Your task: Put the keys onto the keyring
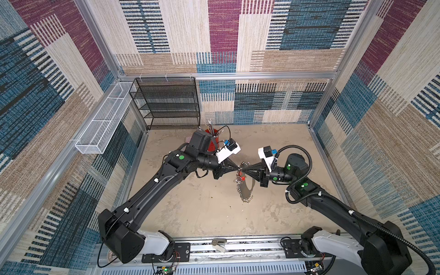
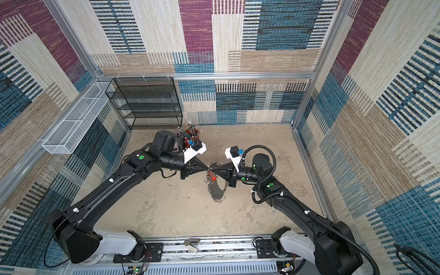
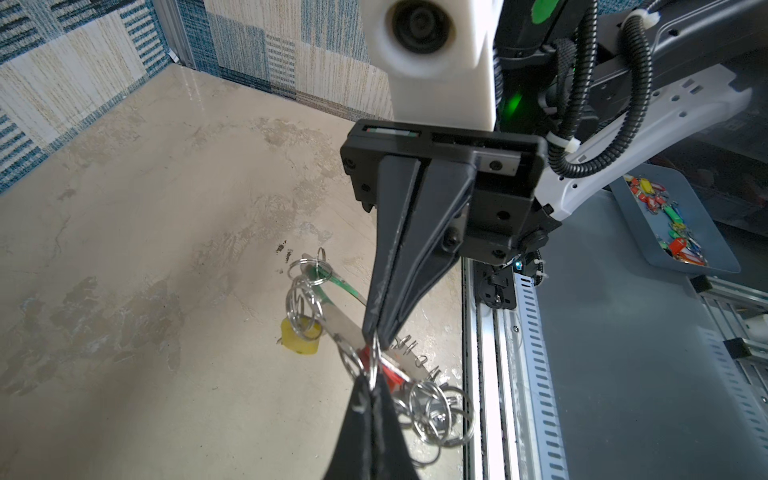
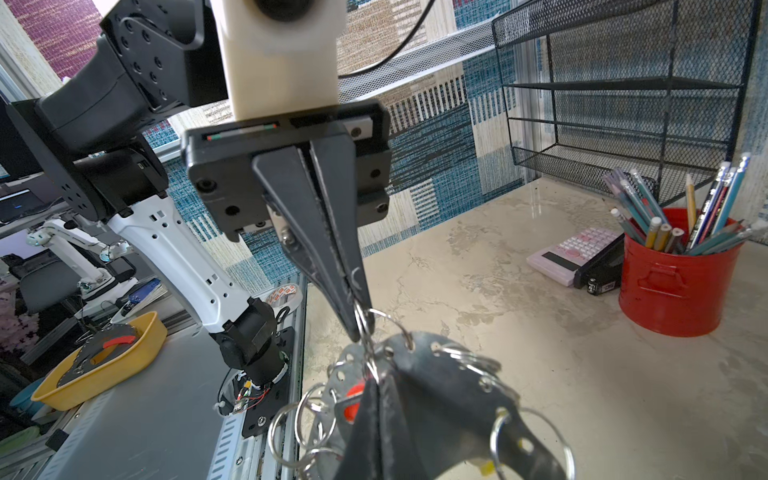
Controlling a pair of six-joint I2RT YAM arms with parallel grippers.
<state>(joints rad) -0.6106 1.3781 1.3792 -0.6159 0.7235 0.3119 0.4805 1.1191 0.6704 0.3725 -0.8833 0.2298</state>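
In both top views my left gripper [image 1: 238, 168] and right gripper [image 1: 242, 170] meet tip to tip above the middle of the table. Both are shut on silver split rings at the raised end of the keyring [image 1: 247, 188], a grey band edged with rings that hangs down toward the tabletop. The left wrist view shows my left gripper [image 3: 372, 376] pinching a ring, and the right one pinching from the other side. A red-tagged key [image 3: 395, 374] hangs just below the tips. Yellow [image 3: 301, 338] and green [image 3: 345, 286] tags sit further along the band. In the right wrist view the band [image 4: 436, 386] curls round my right gripper [image 4: 376, 380].
A red tin of pencils [image 4: 677, 286], a pink calculator [image 4: 575, 251] and a black stapler [image 4: 602, 274] stand at the back left, by the black mesh shelf [image 1: 166, 104]. A white wire basket [image 1: 104, 119] hangs on the left wall. A grey tray of tagged keys [image 3: 673, 224] lies beyond the front rail.
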